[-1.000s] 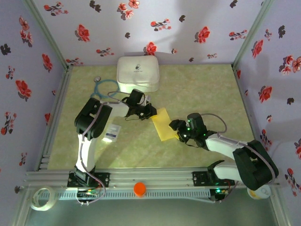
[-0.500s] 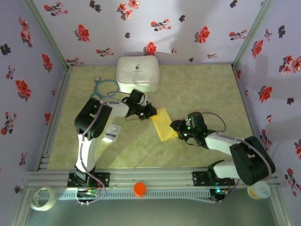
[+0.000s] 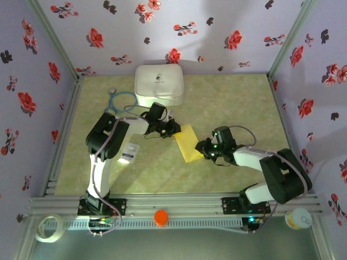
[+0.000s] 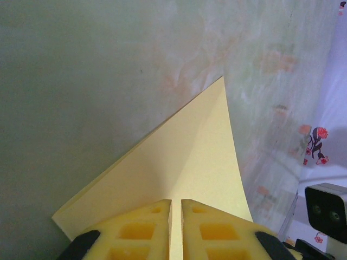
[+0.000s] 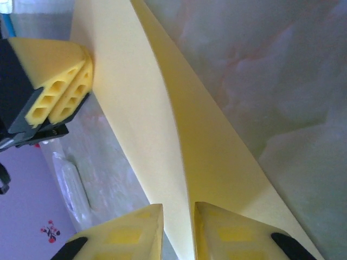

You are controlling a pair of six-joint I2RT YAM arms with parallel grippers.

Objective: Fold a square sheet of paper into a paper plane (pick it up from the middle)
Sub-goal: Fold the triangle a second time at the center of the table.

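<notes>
The left arm (image 3: 98, 162) and the right arm (image 3: 250, 158) look the same. Each has white tube parts and big black round joints, and sits on a black base. Thin grey cables loop along them. A green light glows by the right tool (image 3: 201, 147). The fingers (image 4: 142, 238) are yellow blocks with box-shaped holes, set in black holders.

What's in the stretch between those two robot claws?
The folded yellow paper sheet spans it: the left gripper is shut on one end, and the right gripper straddles the other. The top and right wrist views show it.
</notes>
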